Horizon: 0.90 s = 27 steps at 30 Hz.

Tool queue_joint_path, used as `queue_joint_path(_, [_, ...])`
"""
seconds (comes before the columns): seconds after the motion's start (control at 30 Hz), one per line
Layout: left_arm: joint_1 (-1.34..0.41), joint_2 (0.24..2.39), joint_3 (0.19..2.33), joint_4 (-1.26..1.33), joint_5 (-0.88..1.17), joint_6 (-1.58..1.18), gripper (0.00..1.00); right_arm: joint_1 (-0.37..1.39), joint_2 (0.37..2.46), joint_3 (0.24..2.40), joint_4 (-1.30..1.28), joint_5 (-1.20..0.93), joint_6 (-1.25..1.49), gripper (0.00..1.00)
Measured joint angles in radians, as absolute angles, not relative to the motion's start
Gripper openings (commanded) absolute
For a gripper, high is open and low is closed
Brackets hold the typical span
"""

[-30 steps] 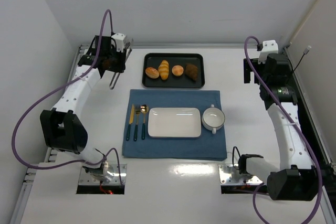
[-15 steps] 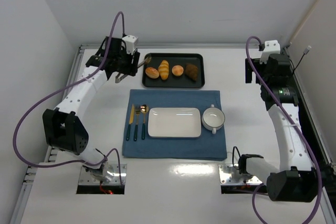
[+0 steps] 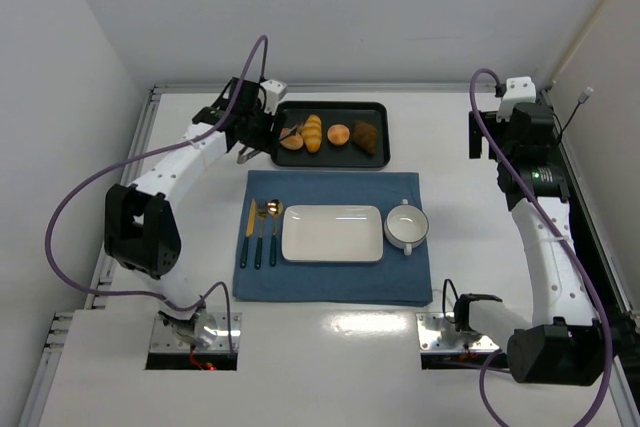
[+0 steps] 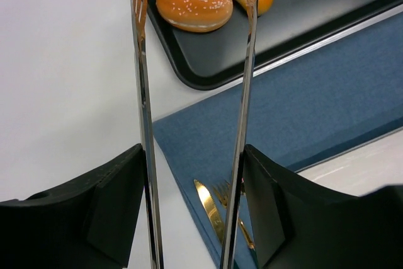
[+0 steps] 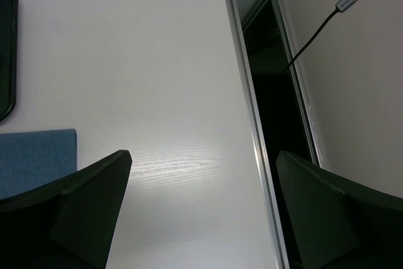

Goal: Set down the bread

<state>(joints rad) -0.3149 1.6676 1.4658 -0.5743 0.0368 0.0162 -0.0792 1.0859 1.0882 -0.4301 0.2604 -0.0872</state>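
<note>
The bread (image 3: 290, 139) (image 4: 194, 3), a small oval golden-brown bun with pale seeds on top, lies at the left end of the black tray (image 3: 375, 112) (image 4: 208, 67). My left gripper (image 3: 250, 134) (image 4: 194, 177) is shut on a pair of metal tongs (image 3: 270, 139) (image 4: 143, 92), one finger pressing each arm. The tongs' toothed tips stand apart, reaching over the tray's left edge on either side of the bread, not touching it. My right gripper (image 3: 478, 137) (image 5: 201, 181) hangs open and empty over bare table at the far right.
On the tray also lie a long yellow ridged roll (image 3: 313, 132), a round orange-pink bun (image 3: 339, 134) and a dark brown loaf (image 3: 366, 137). A blue mat (image 3: 330, 282) carries a white plate (image 3: 332, 233), a white cup (image 3: 407, 226) and gold cutlery (image 3: 262, 232).
My left arm has swung right from the table's far left to the tray, bringing the tongs' tips up to the bread. The tongs have spread wider. The right arm has not moved.
</note>
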Motion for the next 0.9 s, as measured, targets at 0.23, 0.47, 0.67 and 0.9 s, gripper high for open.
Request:
queue_joint_path(0.23, [-0.315, 1.740, 1.466, -0.566, 0.018, 0.025, 0.57, -0.081, 1.086, 1.087, -0.429, 0.262, -0.092, 1.00])
queue_joint_path(0.47, [-0.315, 1.764, 1.466, -0.552, 0.015, 0.026, 0.57, -0.089, 1.086, 1.077, -0.428, 0.262, -0.099, 1.00])
queue_joint_path(0.67, [-0.315, 1.777, 1.466, -0.541, 0.009, 0.026, 0.57, -0.089, 1.086, 1.077, -0.428, 0.260, -0.102, 1.00])
queue_joint_path(0.9, [-0.315, 1.811, 1.466, -0.537, 0.006, 0.027, 0.57, -0.089, 1.086, 1.077, -0.428, 0.260, -0.102, 1.00])
